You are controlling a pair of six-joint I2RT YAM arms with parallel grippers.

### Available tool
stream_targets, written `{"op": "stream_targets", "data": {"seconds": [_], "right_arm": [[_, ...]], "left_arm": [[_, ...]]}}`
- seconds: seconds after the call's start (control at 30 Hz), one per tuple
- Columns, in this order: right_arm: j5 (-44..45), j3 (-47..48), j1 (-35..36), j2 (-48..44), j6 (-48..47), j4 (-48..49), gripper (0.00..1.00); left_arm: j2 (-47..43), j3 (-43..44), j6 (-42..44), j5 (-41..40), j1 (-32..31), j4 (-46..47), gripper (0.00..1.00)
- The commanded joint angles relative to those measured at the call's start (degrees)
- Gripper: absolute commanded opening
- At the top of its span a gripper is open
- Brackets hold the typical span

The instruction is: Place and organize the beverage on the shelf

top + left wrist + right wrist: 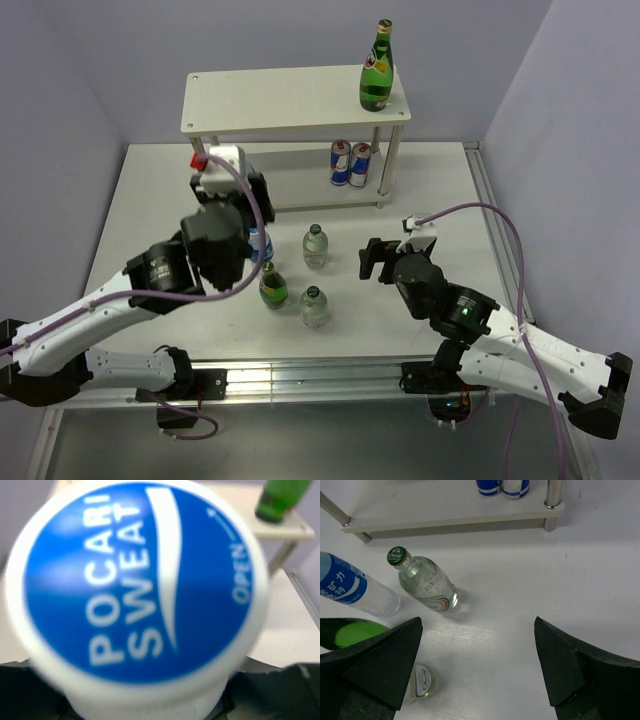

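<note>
The pale two-tier shelf (280, 100) stands at the back of the table. A tall green bottle (377, 70) is on its top board at the right, and two blue cans (350, 163) sit on the lower board. My left gripper (245, 240) is holding up an upright Pocari Sweat bottle (262, 243), high above the table, whose blue cap (135, 580) fills the left wrist view, and it is shut on the neck. My right gripper (477, 655) hovers open over bare table, nothing between its fingers.
Two clear glass bottles (315, 245) (314, 307) and a short green bottle (272, 287) stand mid-table, between the arms. In the right wrist view the nearer clear bottle (420, 682) is close to the left finger. Purple walls close in the table on both sides.
</note>
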Motion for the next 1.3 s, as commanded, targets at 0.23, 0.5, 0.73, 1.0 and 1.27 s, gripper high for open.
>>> {"op": "stream_targets", "data": {"seconds": [0.23, 0.5, 0.73, 1.0, 1.27], "right_arm": [[-0.16, 0.22, 0.33, -4.13, 1.93, 1.20, 1.00], [-0.77, -3.21, 0.33, -8.97, 4.13, -0.82, 1.00], [-0.42, -4.18, 0.33, -10.56, 5.10, -2.75, 1.00], [-0.07, -5.85, 0.33, -10.65, 5.54, -2.40, 1.00], [-0.24, -6.29, 0.33, -10.12, 5.63, -1.61, 1.00]], "left_arm": [[16.65, 37.79, 15.21, 24.67, 29.66, 2.89, 0.00], [35.12, 61.31, 13.36, 35.22, 42.31, -6.28, 0.00], [38.81, 59.12, 10.03, 41.47, 49.88, -6.18, 0.00], [40.39, 57.18, 8.35, 44.37, 53.57, -5.74, 0.00], [41.89, 56.31, 7.73, 46.13, 55.07, -4.43, 0.00]]}}
